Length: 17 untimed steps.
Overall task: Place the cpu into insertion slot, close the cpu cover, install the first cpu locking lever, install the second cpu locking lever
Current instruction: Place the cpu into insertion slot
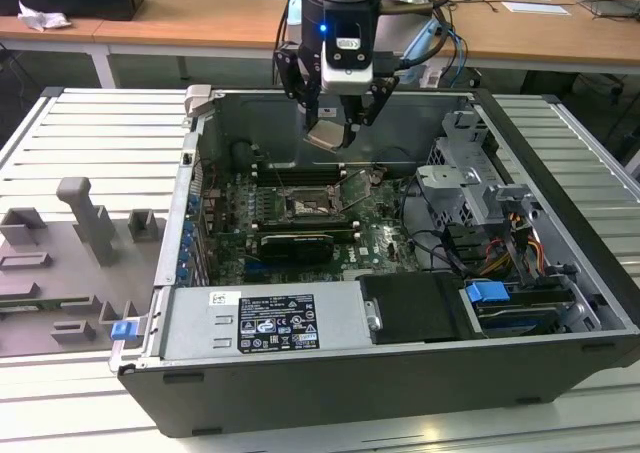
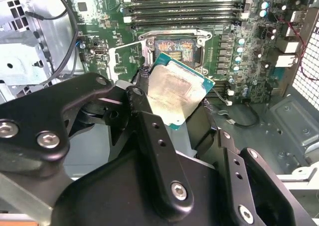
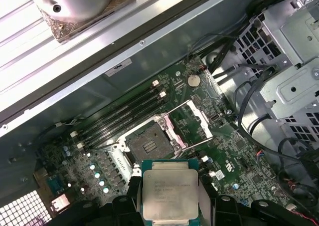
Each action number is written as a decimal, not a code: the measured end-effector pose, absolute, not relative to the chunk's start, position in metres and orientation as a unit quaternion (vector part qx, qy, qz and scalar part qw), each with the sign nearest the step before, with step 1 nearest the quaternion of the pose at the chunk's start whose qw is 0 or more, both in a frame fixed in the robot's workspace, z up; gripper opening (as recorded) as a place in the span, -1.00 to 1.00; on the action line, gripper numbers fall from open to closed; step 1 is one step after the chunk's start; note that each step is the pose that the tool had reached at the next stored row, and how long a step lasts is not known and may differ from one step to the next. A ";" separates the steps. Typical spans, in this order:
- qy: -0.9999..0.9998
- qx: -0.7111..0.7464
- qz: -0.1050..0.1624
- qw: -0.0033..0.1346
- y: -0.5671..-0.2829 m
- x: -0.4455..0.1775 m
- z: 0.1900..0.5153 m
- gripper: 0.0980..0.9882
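Observation:
My gripper (image 1: 328,131) hangs above the open computer case, shut on the cpu (image 1: 325,136), a flat square chip with a dull silver top and a green edge. In both wrist views the black fingers (image 3: 130,198) clamp two opposite sides of the cpu (image 3: 170,193) (image 2: 175,90). The insertion slot (image 3: 148,146) (image 2: 173,49) (image 1: 305,206) lies bare on the green board below, a short way from the chip. Beside the slot, the cpu cover (image 3: 193,122), a thin silver frame, stands swung open.
Long memory slots (image 1: 300,170) run behind the socket and a black graphics card (image 1: 297,245) lies in front. A metal drive cage (image 1: 470,183) with cables fills the exterior view's right. The power supply (image 1: 265,323) is at the front. A grey fixture tray (image 1: 70,258) sits outside the case.

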<state>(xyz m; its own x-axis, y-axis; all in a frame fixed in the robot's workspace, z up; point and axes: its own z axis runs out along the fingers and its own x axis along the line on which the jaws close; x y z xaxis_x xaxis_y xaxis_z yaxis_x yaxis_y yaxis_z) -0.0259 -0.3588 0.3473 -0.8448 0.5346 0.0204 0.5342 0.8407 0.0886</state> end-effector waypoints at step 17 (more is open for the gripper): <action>0.939 0.341 0.045 0.006 -0.359 -0.026 0.346 0.00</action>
